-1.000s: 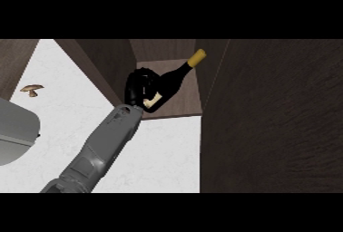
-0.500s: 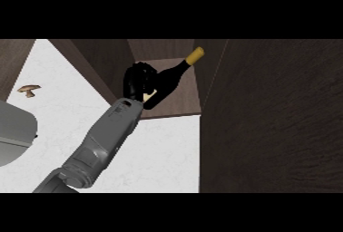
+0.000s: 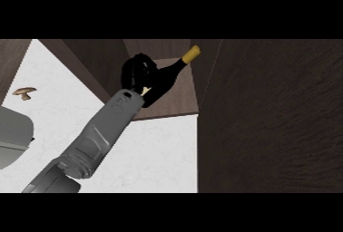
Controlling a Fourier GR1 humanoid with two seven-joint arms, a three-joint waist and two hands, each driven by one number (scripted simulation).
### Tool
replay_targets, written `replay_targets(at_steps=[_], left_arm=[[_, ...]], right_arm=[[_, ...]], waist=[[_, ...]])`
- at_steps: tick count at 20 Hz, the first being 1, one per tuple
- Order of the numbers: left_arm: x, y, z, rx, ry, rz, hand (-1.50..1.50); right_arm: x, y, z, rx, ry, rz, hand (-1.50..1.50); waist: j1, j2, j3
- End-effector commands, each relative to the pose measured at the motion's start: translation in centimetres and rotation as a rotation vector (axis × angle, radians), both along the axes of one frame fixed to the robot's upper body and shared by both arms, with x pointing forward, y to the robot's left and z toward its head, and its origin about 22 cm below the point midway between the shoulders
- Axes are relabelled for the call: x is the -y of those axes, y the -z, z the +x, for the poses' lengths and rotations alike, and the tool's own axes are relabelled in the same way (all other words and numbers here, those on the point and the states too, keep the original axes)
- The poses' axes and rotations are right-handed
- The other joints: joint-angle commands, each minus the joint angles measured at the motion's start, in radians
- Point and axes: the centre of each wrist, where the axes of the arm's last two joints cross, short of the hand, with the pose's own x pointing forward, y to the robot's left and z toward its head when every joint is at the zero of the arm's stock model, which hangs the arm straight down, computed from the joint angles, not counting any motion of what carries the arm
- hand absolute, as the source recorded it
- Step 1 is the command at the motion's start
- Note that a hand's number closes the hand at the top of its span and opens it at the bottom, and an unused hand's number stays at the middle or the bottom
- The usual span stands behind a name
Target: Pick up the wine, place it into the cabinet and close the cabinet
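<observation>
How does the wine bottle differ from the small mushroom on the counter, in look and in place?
The wine bottle is dark with a yellow top; the mushroom is small and brown. The bottle lies tilted inside the cabinet with a hand on it; the mushroom sits alone on the white counter, untouched.

One grey forearm (image 3: 100,131) reaches up-right; its black hand (image 3: 137,72) apparently has its fingers curled closed.

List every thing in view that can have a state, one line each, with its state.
wine bottle: tilted, gold-capped neck pointing into the cabinet, held by a hand.
hand: curled round the bottle; which hand cannot be told.
cabinet: open.
cabinet door: swung open, at the right.
mushroom: lying on the counter, untouched.
</observation>
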Motion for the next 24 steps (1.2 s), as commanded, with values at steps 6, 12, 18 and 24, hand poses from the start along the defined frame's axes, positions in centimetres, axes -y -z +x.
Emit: replay_targets(at_steps=[6, 12, 18, 24], left_arm=[[2.6, -1.4, 0.1, -0.02, -0.017, -0.027, 1.5], [2.3, -1.0, 0.1, -0.074, -0.095, 0.026, 1.5], [2.0, -1.1, 0.3, -0.031, -0.15, 0.126, -1.5], [1.1, 0.0, -0.1, -0.069, -0.174, 0.202, -1.5]], right_arm=[[0.1, -1.6, -0.8, 0.044, -0.052, 0.052, -1.5], [0.2, -0.9, 0.0, 0.025, -0.066, 0.054, -1.5], [-0.3, -1.3, -0.2, 0.043, -0.06, 0.041, -1.5], [0.1, -1.4, 0.0, 0.031, -0.063, 0.03, -1.5]], waist=[[-0.035, 0.003, -0.001], [-0.047, 0.011, 0.0], [-0.035, 0.013, -0.001], [-0.031, 0.015, -0.001]])
